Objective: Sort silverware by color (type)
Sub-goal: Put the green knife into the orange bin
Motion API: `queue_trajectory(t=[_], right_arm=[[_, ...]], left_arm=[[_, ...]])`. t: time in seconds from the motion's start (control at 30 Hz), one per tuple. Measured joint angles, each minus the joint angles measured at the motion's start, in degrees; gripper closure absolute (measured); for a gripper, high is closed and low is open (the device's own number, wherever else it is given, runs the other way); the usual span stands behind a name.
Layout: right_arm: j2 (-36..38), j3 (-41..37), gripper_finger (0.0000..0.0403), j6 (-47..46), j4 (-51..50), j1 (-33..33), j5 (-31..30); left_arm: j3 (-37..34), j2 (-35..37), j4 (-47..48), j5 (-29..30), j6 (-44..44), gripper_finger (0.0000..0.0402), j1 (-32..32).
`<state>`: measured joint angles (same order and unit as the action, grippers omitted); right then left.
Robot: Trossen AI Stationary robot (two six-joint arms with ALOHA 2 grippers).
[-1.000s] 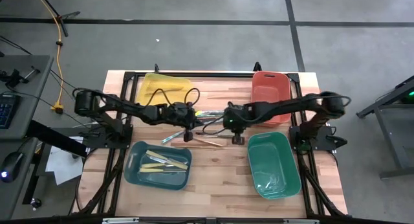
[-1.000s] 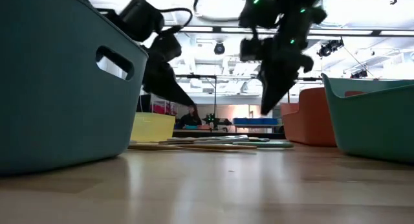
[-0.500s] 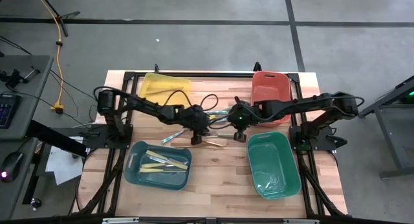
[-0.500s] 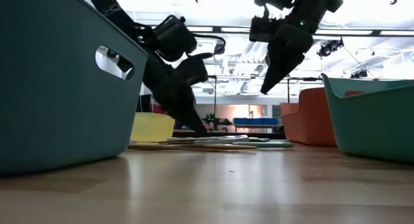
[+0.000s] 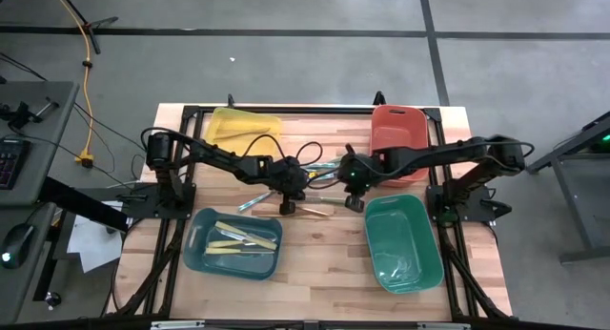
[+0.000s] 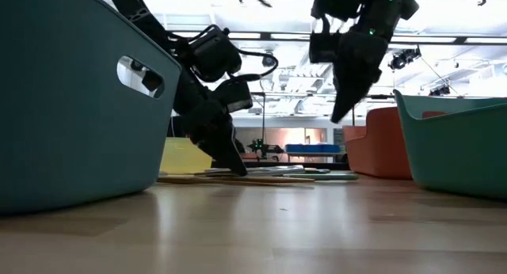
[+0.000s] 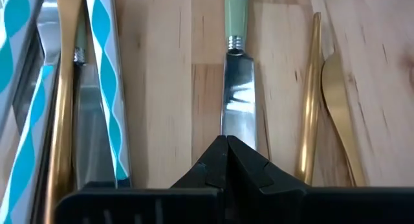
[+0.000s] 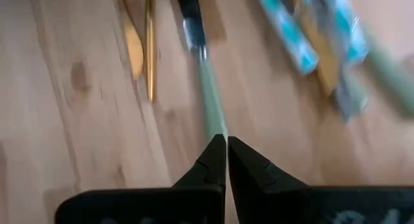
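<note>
Far left of the table (image 5: 324, 263): yellow bin (image 5: 243, 128) at the back, blue bin (image 5: 233, 242) at the front holding several cream-yellow utensils (image 5: 243, 237). Left arm reaches in toward table centre; left gripper (image 5: 289, 200) low over the loose silverware pile (image 5: 303, 182), fingers pressed together, nothing pinched. In its wrist view the closed tips sit right at the blade of a green-handled knife (image 7: 238, 81); contact cannot be told. Beside that knife, two gold pieces (image 7: 323, 101) on one side, teal-striped utensils (image 7: 103, 75) and another gold piece (image 7: 63, 88) on the other, all flat on the wood. Low view shows the left gripper (image 6: 230, 159) angled down, tip near the pile. Right gripper (image 5: 351, 198) just beyond the pile, fingers also pressed together and empty, raised above the table in the low view (image 6: 342, 112). Far right: red bin (image 5: 400, 134) at the back, green bin (image 5: 403, 242) at the front.
</note>
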<state>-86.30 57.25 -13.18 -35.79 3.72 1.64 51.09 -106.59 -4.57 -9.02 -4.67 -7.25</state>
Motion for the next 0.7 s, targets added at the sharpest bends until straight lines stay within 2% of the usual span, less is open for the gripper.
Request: queue_trajectory(t=[0.23,0.47,0.57,0.7], right_arm=[[-5.4,0.0,0.0403,-0.7,-0.3,0.4,3.1],[-6.3,0.0,0.0399,1.5,0.8,0.4,3.1],[-6.3,0.0,0.0374,2.8,3.1,0.4,3.2],[-6.3,0.0,0.0303,5.4,3.5,0.4,3.4]], left_arm=[[-0.2,0.0,0.4,0.1,0.0,0.0401,0.0],[-0.4,0.1,0.5,0.3,0.0,0.0401,-0.3],[-0.4,0.1,0.3,0.4,0.0,0.0401,-0.3],[-0.5,0.1,0.3,0.5,0.0,0.0401,-0.3]])
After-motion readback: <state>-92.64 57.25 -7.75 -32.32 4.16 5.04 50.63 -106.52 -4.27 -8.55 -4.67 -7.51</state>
